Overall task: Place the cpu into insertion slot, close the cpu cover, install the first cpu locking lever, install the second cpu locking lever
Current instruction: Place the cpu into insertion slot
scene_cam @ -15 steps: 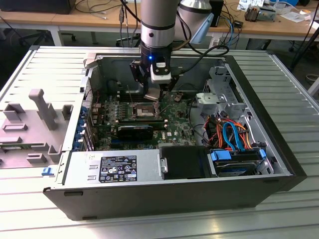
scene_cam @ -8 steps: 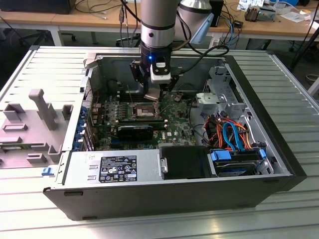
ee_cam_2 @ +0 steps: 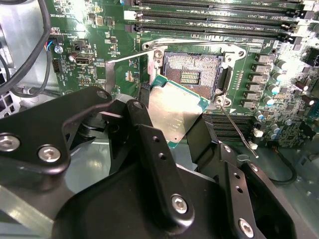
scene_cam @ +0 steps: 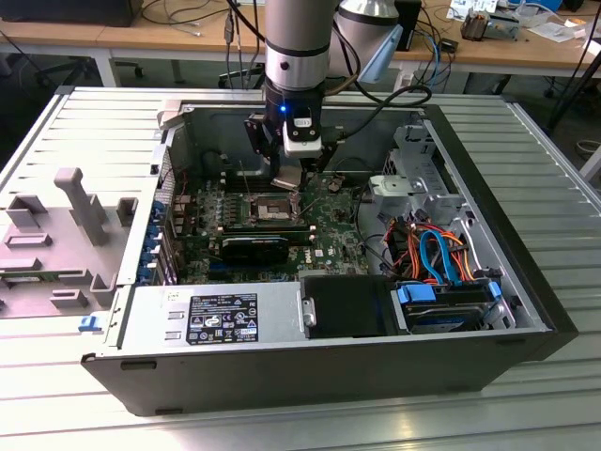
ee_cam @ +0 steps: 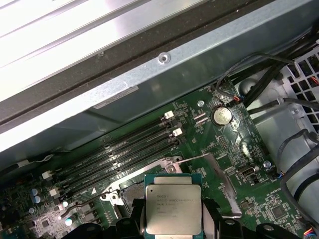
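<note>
Illegible print on the cpu [ee_cam: 173, 203]

The cpu [ee_cam_2: 172, 112] hangs between the fingers [ee_cam_2: 149, 144] just above the insertion slot [ee_cam_2: 194, 69].

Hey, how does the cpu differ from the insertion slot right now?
The cpu is held in the gripper, above the green board; the insertion slot sits fixed in that board. The cpu has a dull silver top; the insertion slot has a dark, uncovered centre. Both are square and look close in size.

Bright overhead light washes the ribbed table [ee_cam: 60, 25] white and glints off the cpu [ee_cam_2: 174, 117].
</note>
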### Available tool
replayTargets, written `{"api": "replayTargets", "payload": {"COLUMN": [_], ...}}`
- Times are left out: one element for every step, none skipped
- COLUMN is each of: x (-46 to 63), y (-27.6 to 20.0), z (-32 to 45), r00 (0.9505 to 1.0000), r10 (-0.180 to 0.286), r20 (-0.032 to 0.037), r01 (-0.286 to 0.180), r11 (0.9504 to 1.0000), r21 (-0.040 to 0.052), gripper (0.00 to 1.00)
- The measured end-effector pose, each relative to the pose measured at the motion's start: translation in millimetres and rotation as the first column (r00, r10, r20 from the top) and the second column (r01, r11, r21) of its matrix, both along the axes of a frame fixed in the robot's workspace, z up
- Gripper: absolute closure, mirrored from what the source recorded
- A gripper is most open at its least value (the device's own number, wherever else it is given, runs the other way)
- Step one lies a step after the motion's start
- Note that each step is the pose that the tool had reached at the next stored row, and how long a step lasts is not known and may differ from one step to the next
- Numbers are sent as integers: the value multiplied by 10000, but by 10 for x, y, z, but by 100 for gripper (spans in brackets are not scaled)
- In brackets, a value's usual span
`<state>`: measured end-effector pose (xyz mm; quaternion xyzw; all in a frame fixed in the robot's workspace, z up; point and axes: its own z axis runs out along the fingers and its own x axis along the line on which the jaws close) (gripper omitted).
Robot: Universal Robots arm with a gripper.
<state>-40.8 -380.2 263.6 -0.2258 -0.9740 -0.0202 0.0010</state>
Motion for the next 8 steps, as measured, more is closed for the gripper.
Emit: {"api": "replayTargets", "payload": {"x": [0,0,0,0,0,0,0,0], "y": [0,0,0,0,0,0,0,0], "z": [0,0,0,0,0,0,0,0], "r00": [10000,10000,10000,10000,10000,10000,10000,10000], "r10": [-4,-7,-10,-14,-20,-27,-30,-84], "r20": [0,0,0,0,0,0,0,0], "r01": [4,7,10,14,20,27,30,84], "r11": [10000,10000,10000,10000,10000,10000,10000,10000], "r21": [0,0,0,0,0,1,0,1], "gripper": [46,46,46,46,46,46,46,46]}}
